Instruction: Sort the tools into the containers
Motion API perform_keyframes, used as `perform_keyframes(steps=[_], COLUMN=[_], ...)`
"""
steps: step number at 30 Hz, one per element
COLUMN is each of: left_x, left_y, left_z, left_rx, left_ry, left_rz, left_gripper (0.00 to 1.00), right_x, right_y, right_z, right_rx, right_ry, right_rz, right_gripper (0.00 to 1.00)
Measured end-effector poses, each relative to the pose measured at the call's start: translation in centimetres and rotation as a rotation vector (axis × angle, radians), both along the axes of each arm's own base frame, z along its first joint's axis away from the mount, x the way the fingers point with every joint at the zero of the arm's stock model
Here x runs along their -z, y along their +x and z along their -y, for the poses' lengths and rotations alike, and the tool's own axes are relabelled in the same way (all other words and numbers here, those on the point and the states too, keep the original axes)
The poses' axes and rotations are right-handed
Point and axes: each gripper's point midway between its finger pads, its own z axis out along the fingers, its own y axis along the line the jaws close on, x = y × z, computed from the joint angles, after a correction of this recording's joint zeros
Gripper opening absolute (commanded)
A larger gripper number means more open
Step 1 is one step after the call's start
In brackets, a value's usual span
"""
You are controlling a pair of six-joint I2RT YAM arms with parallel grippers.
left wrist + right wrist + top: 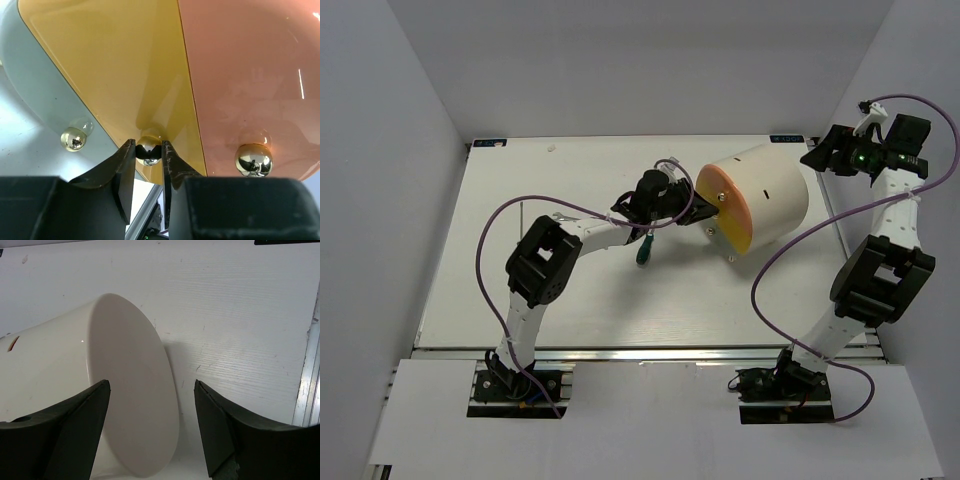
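The container, a cream-white drum (pixel 772 192), lies on its side with its orange and yellow round face (pixel 725 210) turned left. My left gripper (pixel 706 207) is at that face. In the left wrist view its jaws (pixel 148 145) press both sides of a small shiny knob (pixel 148 154) at the lower edge of the yellow panel (pixel 115 65). One tool, a green-handled screwdriver (pixel 643 251), lies on the table under the left arm. My right gripper (pixel 152 385) hangs open behind the drum's plain back end (pixel 135 390), apart from it.
On the drum's face an orange panel (pixel 250 75) adjoins the yellow one, each neighbouring panel with its own knob (pixel 253 160) (pixel 74 138). The white table (pixel 553 322) stretches left and toward me. Grey walls close in the sides, and a metal rail (pixel 307 385) runs along the right edge.
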Motion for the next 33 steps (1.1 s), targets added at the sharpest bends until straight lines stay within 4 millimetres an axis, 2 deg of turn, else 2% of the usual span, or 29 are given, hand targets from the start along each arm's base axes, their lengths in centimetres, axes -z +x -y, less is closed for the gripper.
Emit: perform_keyframes(steps=[7, 12, 27, 29, 30, 33], left_x=[0.2, 0.3, 0.2, 0.2, 0.1, -0.1], left_y=[-0.1, -0.6, -3.2, -3.7, -4.0, -4.2], left_z=[-0.2, -1.0, -5.6, -6.0, -6.2, -6.5], left_rx=[-0.01, -0.021, -0.034, -0.032, -0.032, -0.029], left_ry=[-0.018, -0.019, 0.032, 0.037, 0.039, 0.045], left_rz=[0.002, 0.0, -0.017, -0.019, -0.019, -0.013], left_gripper=[0.18, 0.16, 0.18, 0.22, 0.3, 0.43], right_x=[0.1, 0.1, 0.2, 0.2, 0.2, 0.3], right_y=[-0.1, -0.1, -0.1, -0.1, -0.1, 0.0], right_z=[0.0, 0.2, 0.7, 0.7, 0.7, 0.8], right_rx=[0.003, 0.01, 0.026, 0.027, 0.027, 0.028], right_ry=[-0.002, -0.008, -0.016, -0.017, -0.018, -0.023], right_rz=[-0.002, -0.004, -0.006, -0.006, -0.006, -0.005], right_gripper=[0.74, 0.74, 0.74, 0.74, 0.74, 0.77])
